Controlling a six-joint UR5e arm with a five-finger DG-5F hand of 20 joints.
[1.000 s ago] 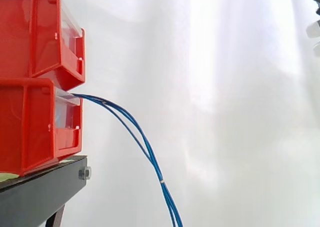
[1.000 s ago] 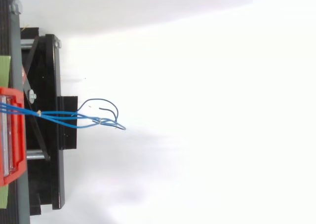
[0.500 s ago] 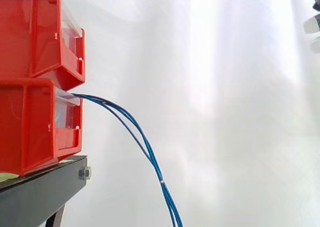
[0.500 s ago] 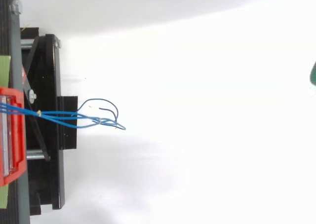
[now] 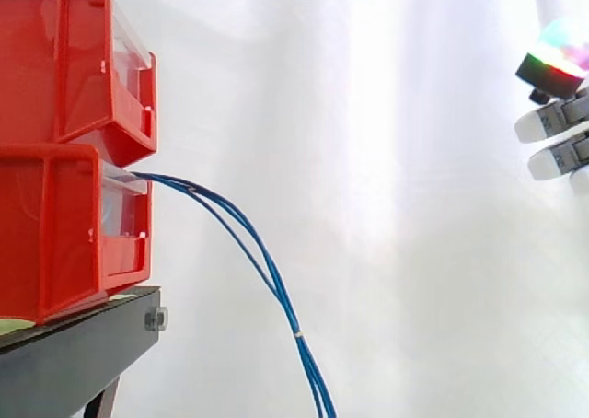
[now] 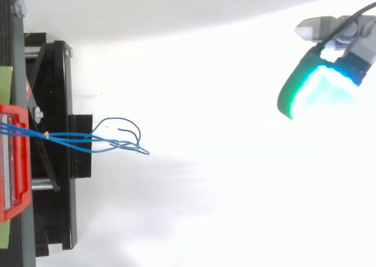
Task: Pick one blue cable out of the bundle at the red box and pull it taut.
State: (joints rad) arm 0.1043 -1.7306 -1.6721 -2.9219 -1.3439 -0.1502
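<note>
A bundle of thin blue cables (image 5: 262, 257) leaves the front of the lower red bin (image 5: 69, 234) and sags down to the bottom edge of the side view. From above, the blue cables (image 6: 111, 142) run right from the red bin (image 6: 14, 161) and end in loose loops. My hand (image 5: 557, 123) enters at the far right, well above the cables and far from them, with fingers (image 5: 543, 165) straight and pointing left. In the top view the hand (image 6: 343, 40) is at the upper right with a glowing green-cyan pad (image 6: 311, 90). It holds nothing.
A second red bin (image 5: 74, 63) is stacked on the lower one. Both rest on a black stand (image 5: 78, 358), which in the top view is the black stand (image 6: 56, 149) at the left. A white curtain lies behind.
My hand has moved in from the right edge toward the left and slightly lower; more of its fingers and glowing pad now show. The cables hang unchanged.
</note>
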